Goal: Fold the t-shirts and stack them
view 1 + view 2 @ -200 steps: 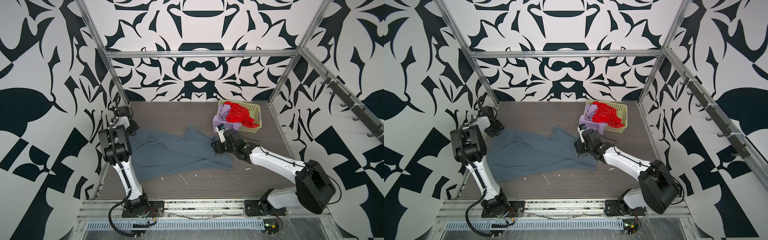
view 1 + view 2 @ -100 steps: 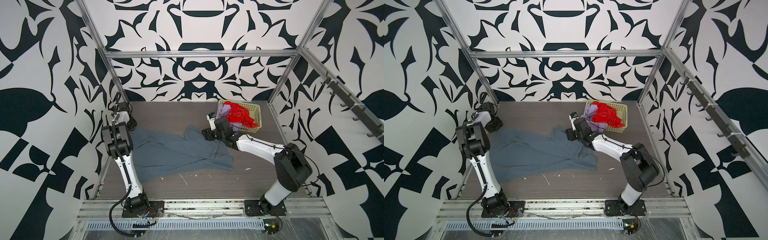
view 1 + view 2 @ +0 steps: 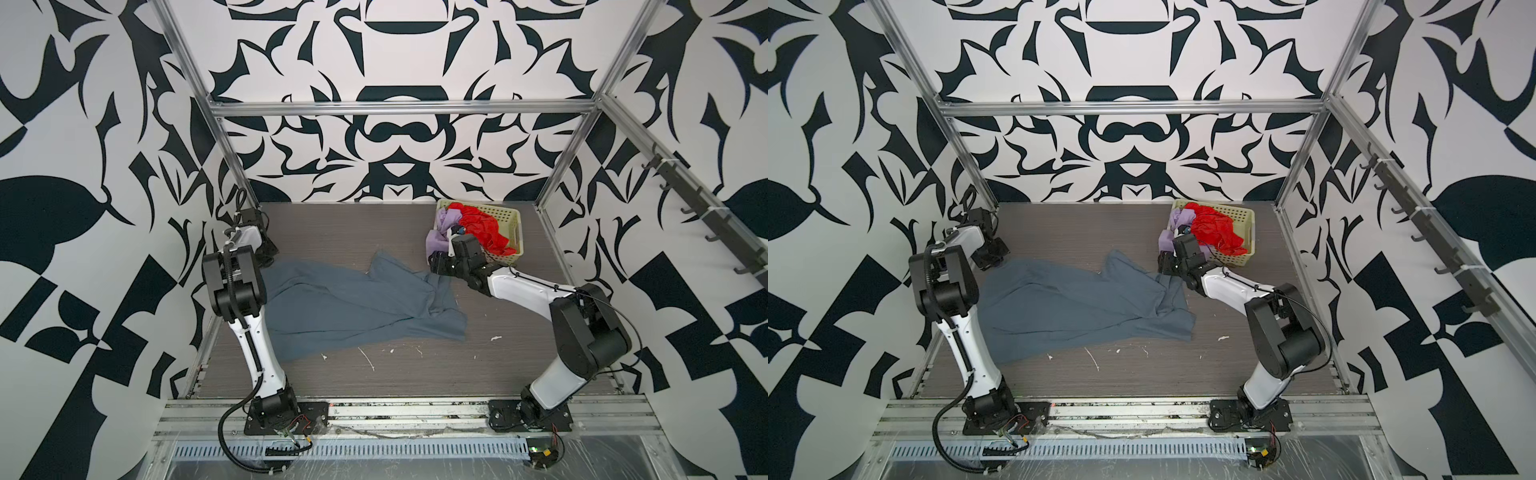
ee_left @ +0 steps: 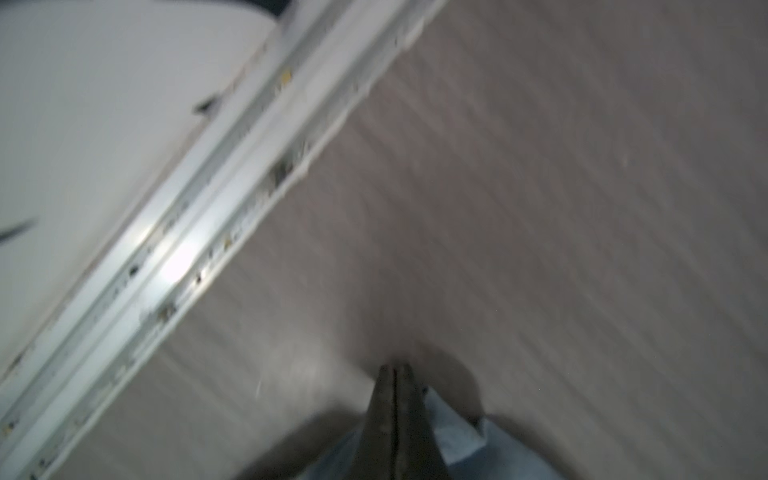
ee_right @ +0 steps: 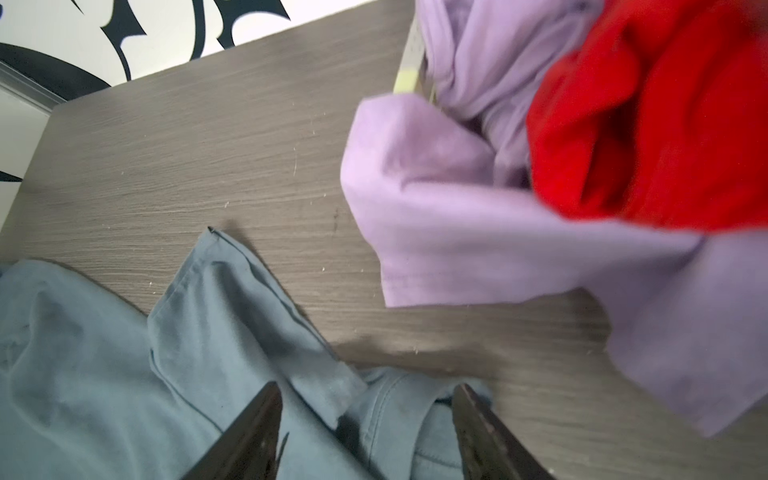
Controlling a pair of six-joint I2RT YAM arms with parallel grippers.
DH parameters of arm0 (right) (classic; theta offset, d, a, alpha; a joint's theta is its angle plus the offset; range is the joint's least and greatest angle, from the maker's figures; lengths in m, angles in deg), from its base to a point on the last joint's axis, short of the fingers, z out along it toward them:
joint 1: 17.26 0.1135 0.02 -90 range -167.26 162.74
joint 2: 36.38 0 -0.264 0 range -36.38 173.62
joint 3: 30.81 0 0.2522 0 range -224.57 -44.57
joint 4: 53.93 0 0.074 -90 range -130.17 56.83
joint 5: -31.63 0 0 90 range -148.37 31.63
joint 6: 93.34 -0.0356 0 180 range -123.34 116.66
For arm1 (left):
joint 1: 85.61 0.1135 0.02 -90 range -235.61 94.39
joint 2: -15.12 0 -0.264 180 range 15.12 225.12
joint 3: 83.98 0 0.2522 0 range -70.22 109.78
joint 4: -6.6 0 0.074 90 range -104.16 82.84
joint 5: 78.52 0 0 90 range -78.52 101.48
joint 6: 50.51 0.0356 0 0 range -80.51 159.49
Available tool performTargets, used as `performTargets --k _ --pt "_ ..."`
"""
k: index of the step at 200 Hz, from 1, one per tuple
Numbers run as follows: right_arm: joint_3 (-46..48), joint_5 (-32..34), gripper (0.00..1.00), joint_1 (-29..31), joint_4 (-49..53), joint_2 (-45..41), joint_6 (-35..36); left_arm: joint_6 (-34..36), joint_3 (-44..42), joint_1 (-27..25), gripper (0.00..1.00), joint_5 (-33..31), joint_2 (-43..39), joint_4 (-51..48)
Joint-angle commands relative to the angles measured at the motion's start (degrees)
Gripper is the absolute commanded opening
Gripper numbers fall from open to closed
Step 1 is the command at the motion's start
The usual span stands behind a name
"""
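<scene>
left wrist view: left gripper (image 4: 395, 370) jaws closed on grey shirt (image 4: 455, 430) edge; right wrist view: right gripper (image 5: 365, 386) jaws open over a fold. shallow pinch may slip when pulled.

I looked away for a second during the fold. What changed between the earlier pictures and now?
The left end effector closed on the far left corner of the slate blue-grey t-shirt. The right end effector swung toward the basket. It now stands open over that shirt's far right edge. The basket, red t-shirt and lilac t-shirt stayed put.
</scene>
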Motion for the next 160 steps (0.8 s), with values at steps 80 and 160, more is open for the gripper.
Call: performTargets --k 80,160 --pt "3.23 -3.29 0.58 1.40 -7.37 2.26 -15.18 -4.71 -21.58 0.01 0.00 6.06 -29.65 5.55" --pt "2.09 -3.91 0.59 2.24 -9.29 4.38 -17.56 -1.30 -11.88 1.20 0.50 6.82 -15.09 4.22"
